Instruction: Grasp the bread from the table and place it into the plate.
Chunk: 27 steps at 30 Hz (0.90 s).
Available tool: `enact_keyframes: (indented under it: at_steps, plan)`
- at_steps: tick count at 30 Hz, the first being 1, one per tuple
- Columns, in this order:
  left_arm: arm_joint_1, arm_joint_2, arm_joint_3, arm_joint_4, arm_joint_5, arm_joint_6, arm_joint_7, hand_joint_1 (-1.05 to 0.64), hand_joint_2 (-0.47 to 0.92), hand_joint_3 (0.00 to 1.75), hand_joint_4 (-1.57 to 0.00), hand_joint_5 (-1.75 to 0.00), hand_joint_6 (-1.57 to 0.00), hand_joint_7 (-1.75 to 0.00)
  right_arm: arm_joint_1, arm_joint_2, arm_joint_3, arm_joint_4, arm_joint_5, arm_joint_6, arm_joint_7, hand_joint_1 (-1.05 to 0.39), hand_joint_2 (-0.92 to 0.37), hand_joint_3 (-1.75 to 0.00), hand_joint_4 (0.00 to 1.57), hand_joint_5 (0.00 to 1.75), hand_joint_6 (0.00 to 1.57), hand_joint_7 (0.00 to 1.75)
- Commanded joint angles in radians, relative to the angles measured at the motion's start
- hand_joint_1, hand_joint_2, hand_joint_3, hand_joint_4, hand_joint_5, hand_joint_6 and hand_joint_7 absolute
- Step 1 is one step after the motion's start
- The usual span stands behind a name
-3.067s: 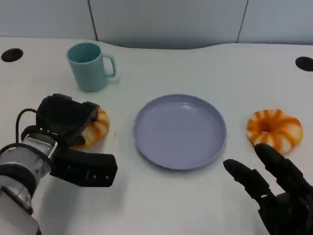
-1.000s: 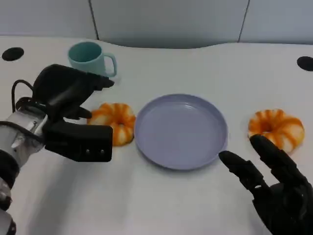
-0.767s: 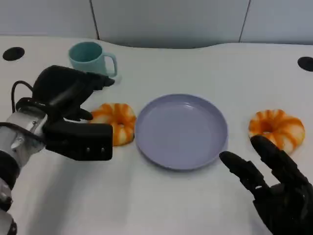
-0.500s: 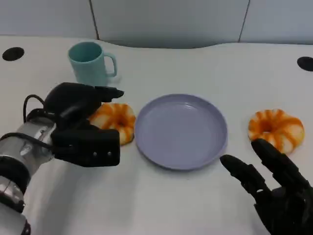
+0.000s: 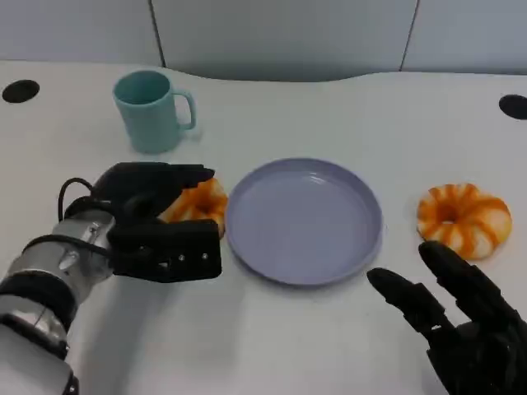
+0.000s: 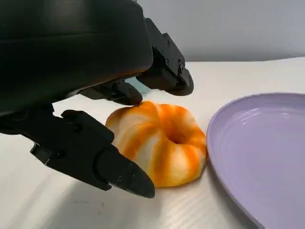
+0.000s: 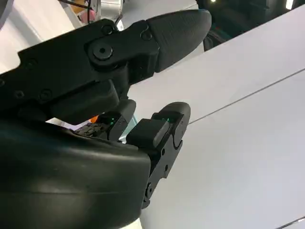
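Observation:
An orange-and-white ring-shaped bread point(image 5: 200, 203) lies on the white table, just left of the empty lilac plate point(image 5: 305, 220). My left hand point(image 5: 152, 220) lies low over this bread, its fingers reaching across the top. In the left wrist view the fingers point(image 6: 164, 71) arch above the bread point(image 6: 162, 143) and the thumb point(image 6: 114, 169) sits beside it, with gaps showing; the plate point(image 6: 267, 157) is close by. A second ring bread point(image 5: 461, 216) lies right of the plate. My right hand point(image 5: 465, 325) hovers near the front edge with spread fingers and holds nothing.
A teal mug point(image 5: 152, 109) stands behind the left bread, handle toward the plate. Two dark round holes point(image 5: 20, 90) point(image 5: 512, 105) mark the table's far corners. A grey wall panel runs along the back edge.
The left bread has shifted right, up to the plate's rim. My left hand has moved right over that bread. The right hand has barely moved.

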Motion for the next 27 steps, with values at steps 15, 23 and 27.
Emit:
enact_keyframes:
  at_steps: [15,23,27]
  plan:
    - [-0.024,-0.017,-0.051,0.050,0.048,0.094,-0.005,-0.20,0.75,0.00,-0.38,-0.01,-0.40,0.00,0.033,0.024,0.027,-0.026,0.002,-0.044,-0.023,-0.60,-0.92,-0.09,0.59,0.41,0.74,0.00]
    - [-0.024,-0.017,-0.052,0.050,0.046,0.094,-0.005,-0.20,0.75,0.00,-0.38,-0.01,-0.40,0.00,0.033,0.022,0.029,-0.027,0.003,-0.045,-0.025,-0.60,-0.92,-0.10,0.59,0.41,0.74,0.00]
    - [-0.011,-0.022,-0.063,0.054,0.062,0.100,0.058,-0.16,0.76,0.01,-0.43,-0.03,-0.43,-0.02,0.040,0.026,0.031,-0.028,0.005,-0.051,-0.020,-0.60,-0.92,-0.10,0.59,0.41,0.74,0.00]
